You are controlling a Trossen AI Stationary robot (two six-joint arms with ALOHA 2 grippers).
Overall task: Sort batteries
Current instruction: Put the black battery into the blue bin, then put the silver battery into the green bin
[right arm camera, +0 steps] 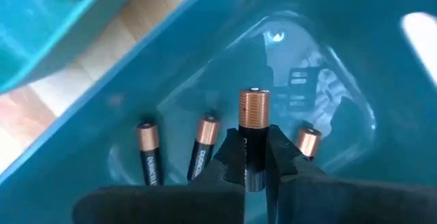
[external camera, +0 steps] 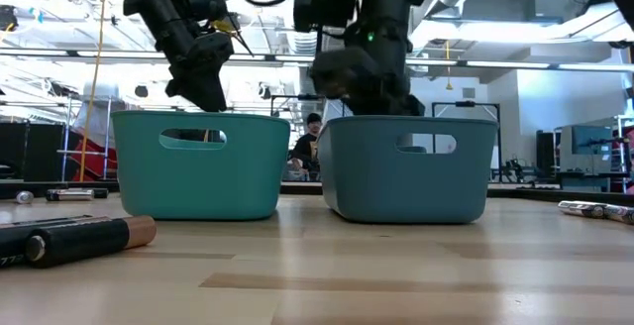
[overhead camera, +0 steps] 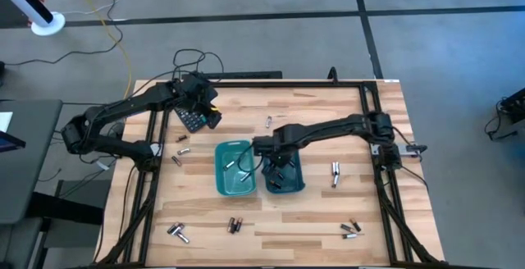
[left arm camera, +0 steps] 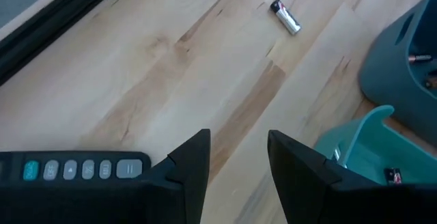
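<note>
At the table's far left the left gripper [overhead camera: 210,115] hangs with fingers apart and empty, just beside the black calculator [overhead camera: 192,120]; loose batteries lie scattered on the wood near it, and one silvery battery [left arm camera: 285,17] lies flat, well apart. Two teal bins stand side by side mid-table: the left bin [overhead camera: 221,179], then the right bin [overhead camera: 297,187]. Inside the right bin the right gripper [right arm camera: 254,157] is clamped on a copper-tipped battery [right arm camera: 253,125], copper end toward the wrist camera, with three alike cells on the bin floor.
</note>
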